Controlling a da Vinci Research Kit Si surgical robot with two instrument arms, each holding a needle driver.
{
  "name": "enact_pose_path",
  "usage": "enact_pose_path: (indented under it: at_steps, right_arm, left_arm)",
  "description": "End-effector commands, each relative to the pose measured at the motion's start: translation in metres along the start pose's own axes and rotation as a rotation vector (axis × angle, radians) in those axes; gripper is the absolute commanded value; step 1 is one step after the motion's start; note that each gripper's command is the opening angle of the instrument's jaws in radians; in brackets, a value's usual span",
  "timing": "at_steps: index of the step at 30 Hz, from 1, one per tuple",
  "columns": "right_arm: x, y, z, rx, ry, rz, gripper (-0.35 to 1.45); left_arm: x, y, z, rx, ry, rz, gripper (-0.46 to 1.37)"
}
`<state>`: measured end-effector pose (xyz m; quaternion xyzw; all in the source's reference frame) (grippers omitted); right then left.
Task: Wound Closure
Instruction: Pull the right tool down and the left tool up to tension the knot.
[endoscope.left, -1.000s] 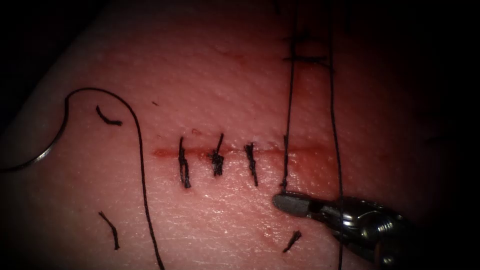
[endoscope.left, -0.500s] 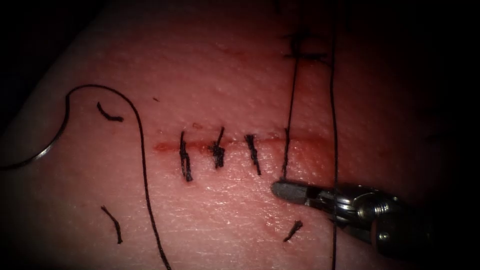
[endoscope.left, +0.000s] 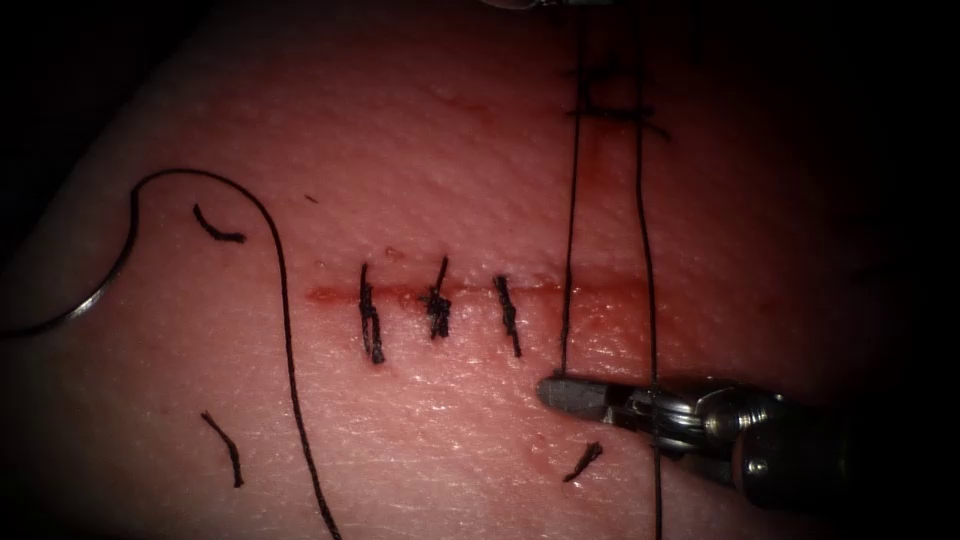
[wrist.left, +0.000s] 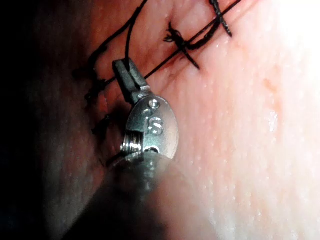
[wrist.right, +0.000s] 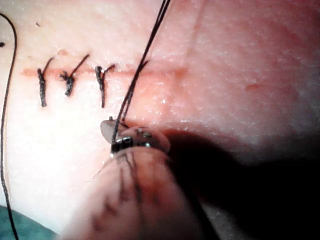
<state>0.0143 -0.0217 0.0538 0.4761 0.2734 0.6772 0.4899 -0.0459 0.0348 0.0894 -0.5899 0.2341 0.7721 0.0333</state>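
The right gripper (endoscope.left: 572, 392), just below the cut (endoscope.left: 480, 293), pinches the thread (endoscope.left: 568, 250) running straight up; the left gripper (wrist.left: 128, 75) pinches thread too; the needle (endoscope.left: 95, 290) lies loose, far left.

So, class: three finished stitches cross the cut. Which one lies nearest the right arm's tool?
The rightmost stitch. It sits just up and left of the right tool, while the middle stitch and the left stitch lie farther along the cut.
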Motion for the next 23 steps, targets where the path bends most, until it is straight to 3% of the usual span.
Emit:
enact_pose_path:
  at_steps: [1,23]
  right_arm:
    - [0.0000,-0.0001,-0.0001,-0.002,-0.004,-0.001,-0.35]
    - [0.0007,0.0000,0.0005,0.023,-0.001,0.004,-0.35]
  left_arm:
    - [0.0001,-0.0001,0.0000,-0.003,-0.004,-0.003,-0.35]
    - [0.0008,-0.0002,0.0000,-0.008,0.006,-0.011,-0.35]
